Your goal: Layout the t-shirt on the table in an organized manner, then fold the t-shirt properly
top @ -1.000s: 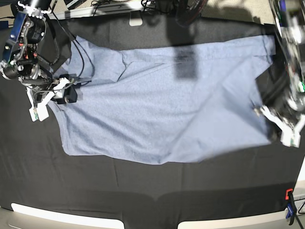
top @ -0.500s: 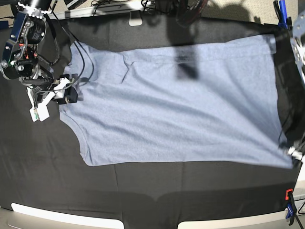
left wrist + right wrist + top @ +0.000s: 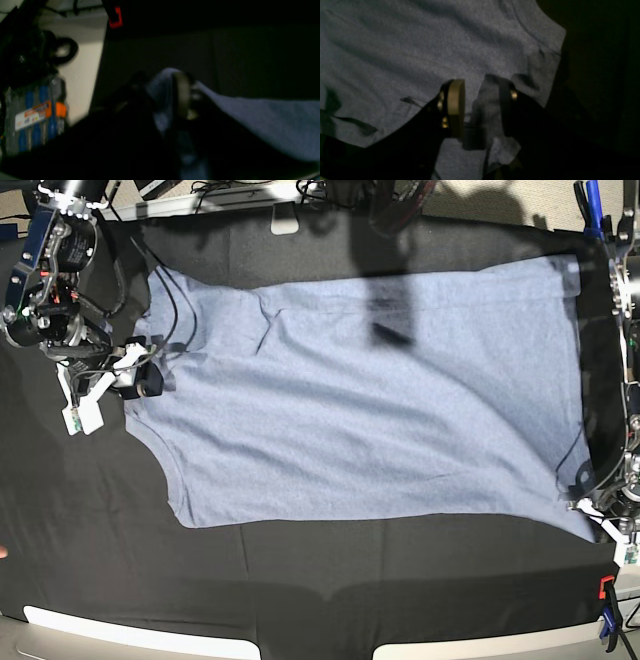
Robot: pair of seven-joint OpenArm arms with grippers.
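Black table [image 3: 300, 590]; right tool [image 3: 480, 110] straddling t-shirt [image 3: 370, 400].

Black cloth-covered worktop [image 3: 300, 580], white-rimmed along the near edge. Spread flat across it, a blue-grey t-shirt [image 3: 370, 420], reaching almost side to side. Orange-and-blue clamp [image 3: 607, 612] gripping the near corner.

**Three views: one overhead, two at the wrists**

The base camera looks steeply down from above, taking in nearly the whole table [image 3: 300, 580] and the t-shirt [image 3: 370, 410] spread across it. Each wrist camera rides close behind its gripper, looking along the fingers at nearby cloth. The left wrist view is dark and blurred, sharing the shirt's corner [image 3: 262, 120] at the base view's lower right; the right wrist view shares the shirt's left edge [image 3: 420, 50].
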